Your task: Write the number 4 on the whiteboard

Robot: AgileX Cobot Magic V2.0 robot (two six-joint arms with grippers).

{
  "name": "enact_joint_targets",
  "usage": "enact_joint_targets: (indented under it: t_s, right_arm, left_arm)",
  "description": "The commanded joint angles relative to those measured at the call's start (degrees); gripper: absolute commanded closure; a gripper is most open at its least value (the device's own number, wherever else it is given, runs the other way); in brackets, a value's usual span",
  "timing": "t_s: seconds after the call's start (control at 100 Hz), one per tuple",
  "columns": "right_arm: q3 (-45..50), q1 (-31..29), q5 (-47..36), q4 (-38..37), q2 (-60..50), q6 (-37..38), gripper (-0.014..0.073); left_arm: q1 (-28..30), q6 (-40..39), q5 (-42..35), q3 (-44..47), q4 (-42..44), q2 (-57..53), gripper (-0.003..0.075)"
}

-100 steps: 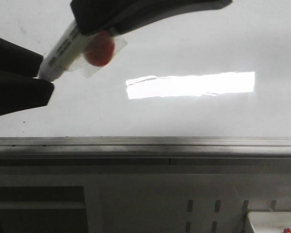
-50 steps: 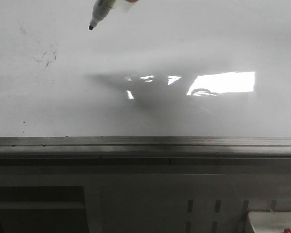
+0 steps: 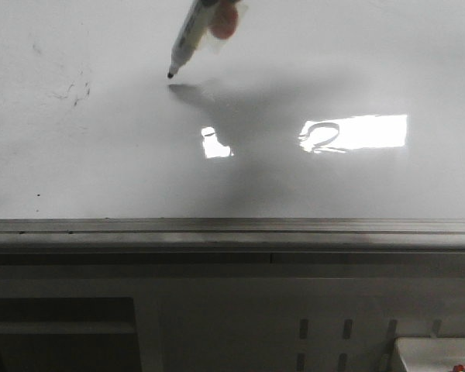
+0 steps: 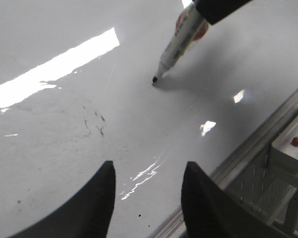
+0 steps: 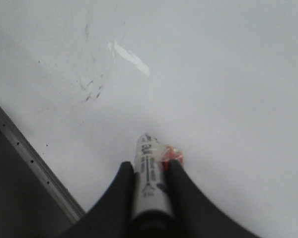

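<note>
The whiteboard [image 3: 333, 186] is glossy white with a bright glare. No drawn number 4 shows on it, only faint dark smudges [image 3: 74, 89]. My right gripper [image 5: 151, 166] is shut on a white marker [image 5: 149, 178] that has an orange-red blob taped to it. In the front view only the marker [image 3: 187, 39] shows, slanting down from the top, its black tip at or just above the board. My left gripper [image 4: 148, 171] is open and empty, low over the board near its edge rail. The marker also shows in the left wrist view [image 4: 179, 42].
A grey metal edge rail [image 3: 232, 226] runs along the board's near side. Below it is a perforated panel, and a white tray [image 3: 438, 353] with a red-tipped item sits at the lower right. The smudges also show in the left wrist view [image 4: 94, 124].
A second ago both grippers were close in the front view at the marker. The left one has left that view. The marker rose, then came down rightward with its tip at the board.
</note>
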Motion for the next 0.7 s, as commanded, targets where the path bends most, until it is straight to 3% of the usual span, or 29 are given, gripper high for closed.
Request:
enact_joint_targets:
  t_s: [0.0, 0.3, 0.69]
  right_arm:
    - [0.6, 0.5, -4.8, 1.4, -1.2, -0.4, 0.0658]
    - [4.1, 2.4, -6.7, 2.3, -1.3, -0.4, 0.0658]
    - [6.8, -2.0, 1.0, 1.7, -7.1, -0.4, 0.0658]
  left_arm:
    - [0.0, -0.6, -4.0, -1.7, -0.7, -0.2, 0.0428]
    - [0.0, -0.6, -4.0, -1.7, -0.7, -0.2, 0.0428]
    - [0.0, -0.6, -4.0, -1.7, -0.7, -0.2, 0.0428]
